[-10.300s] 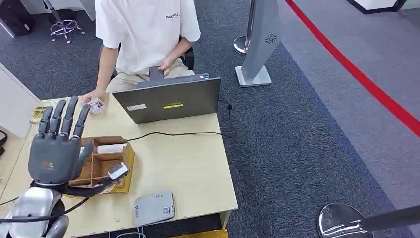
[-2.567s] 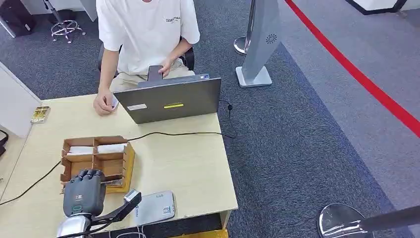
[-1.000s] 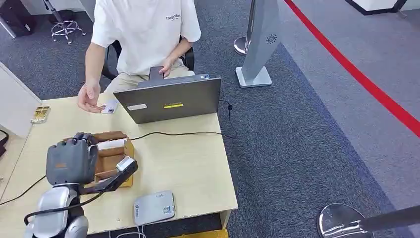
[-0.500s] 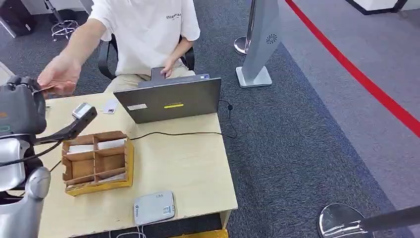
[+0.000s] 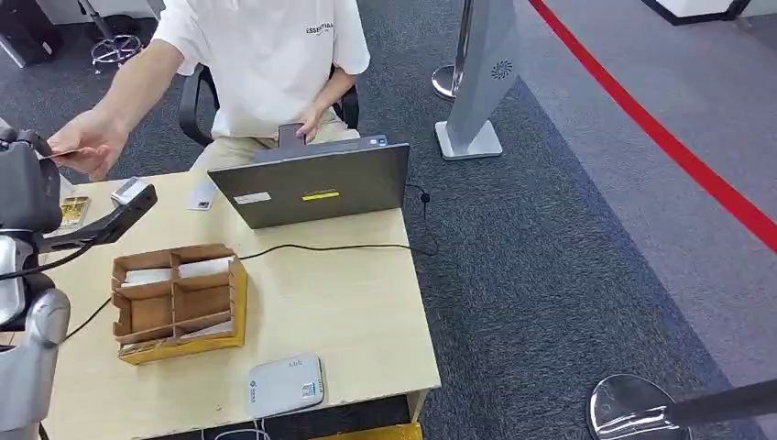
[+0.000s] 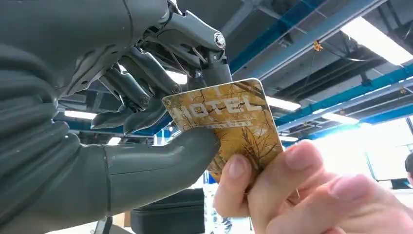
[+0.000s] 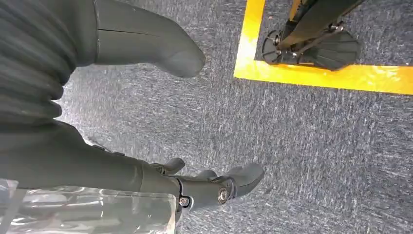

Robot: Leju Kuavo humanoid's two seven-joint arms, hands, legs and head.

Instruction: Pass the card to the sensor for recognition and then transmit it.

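Head view: the robot's left hand (image 5: 26, 188) is raised at the far left edge of the counter (image 5: 339, 312), level with a seated person's outstretched hand (image 5: 87, 142). A card (image 5: 62, 153) shows edge-on between the two hands. Left wrist view: the card (image 6: 229, 124), gold-brown with the word HOTEL printed on it, is pinched between the robot's thick grey thumb (image 6: 160, 161) and its darker fingers (image 6: 146, 83), which curl in against the card's far face. The person's hand (image 6: 302, 195) also grips the card, thumb and fingertip pressed on the edge away from the robot's hand, so both hold it at once.

On the counter, a brown divided box (image 5: 179, 298) sits near the left side, with white cards lying in its far compartments. A grey card reader (image 5: 286, 386) lies flat near the front edge, well apart from the raised card. An open laptop (image 5: 311, 183) stands at the far edge with its back toward the robot, a black cable (image 5: 330, 247) running across the counter in front of it. Another card (image 5: 202, 198) lies on the counter just beside the laptop's left corner.

Right wrist view: the right hand (image 7: 146, 122) hangs over grey carpet (image 7: 302, 146) crossed by a yellow floor line (image 7: 321, 78); its fingers are apart and hold nothing.
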